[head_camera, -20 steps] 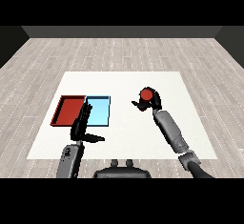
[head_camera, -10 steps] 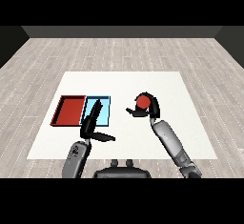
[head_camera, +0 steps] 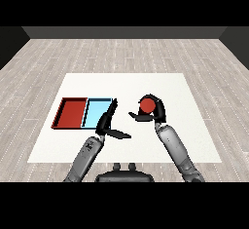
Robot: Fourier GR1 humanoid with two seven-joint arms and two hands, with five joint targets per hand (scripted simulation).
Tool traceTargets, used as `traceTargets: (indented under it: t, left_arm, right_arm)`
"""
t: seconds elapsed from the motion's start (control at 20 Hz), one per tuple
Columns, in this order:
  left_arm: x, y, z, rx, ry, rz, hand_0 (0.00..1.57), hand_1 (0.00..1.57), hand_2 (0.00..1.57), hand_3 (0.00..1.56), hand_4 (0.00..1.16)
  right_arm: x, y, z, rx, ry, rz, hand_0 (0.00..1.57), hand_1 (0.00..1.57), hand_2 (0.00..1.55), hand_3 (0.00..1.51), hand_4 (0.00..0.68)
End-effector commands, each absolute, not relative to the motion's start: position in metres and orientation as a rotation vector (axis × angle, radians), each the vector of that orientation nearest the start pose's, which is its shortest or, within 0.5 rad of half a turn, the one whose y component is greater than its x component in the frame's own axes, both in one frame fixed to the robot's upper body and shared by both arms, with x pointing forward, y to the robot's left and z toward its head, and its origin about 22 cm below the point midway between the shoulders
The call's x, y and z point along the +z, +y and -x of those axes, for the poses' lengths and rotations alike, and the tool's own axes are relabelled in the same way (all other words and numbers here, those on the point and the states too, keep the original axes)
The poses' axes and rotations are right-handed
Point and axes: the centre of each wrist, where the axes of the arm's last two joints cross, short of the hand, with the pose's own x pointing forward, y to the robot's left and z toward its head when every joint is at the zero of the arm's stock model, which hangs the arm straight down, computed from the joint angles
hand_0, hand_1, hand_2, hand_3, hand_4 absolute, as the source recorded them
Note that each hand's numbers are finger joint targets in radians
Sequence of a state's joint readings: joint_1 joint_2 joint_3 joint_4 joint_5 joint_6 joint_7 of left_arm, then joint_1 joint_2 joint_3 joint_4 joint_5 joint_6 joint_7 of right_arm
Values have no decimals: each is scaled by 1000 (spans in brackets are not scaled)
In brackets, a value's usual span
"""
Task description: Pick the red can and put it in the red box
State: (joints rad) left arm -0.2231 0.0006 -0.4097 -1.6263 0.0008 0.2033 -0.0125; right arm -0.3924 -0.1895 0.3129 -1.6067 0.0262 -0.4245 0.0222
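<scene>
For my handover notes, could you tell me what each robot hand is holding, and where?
The right robot hand curls round the red can's side; the left robot hand holds nothing.

Two grey, rounded forearms enter from about 7 and 5 o'clock, each built of smooth cylindrical segments with darker speckled patches near the wrist. Each ends in a black hand: the left hand [head_camera: 108,125] has long slim fingers, and the right hand [head_camera: 154,112] is equally dark and glossy.
</scene>
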Motion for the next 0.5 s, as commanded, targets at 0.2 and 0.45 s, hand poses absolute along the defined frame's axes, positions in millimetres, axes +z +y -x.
traceTargets:
  t: [0.2,0.45]
  left_arm:
    - [44,107,-286,-238,-1740,292,0,0,0,0,0]
    - [39,95,-257,-263,-1768,299,0,0,0,0,0]
  right_arm:
    - [124,-127,-290,188,-1998,85,1499,1499,1451,1384,542]
    - [111,-136,-291,212,-1989,107,1440,1440,1429,1379,532]
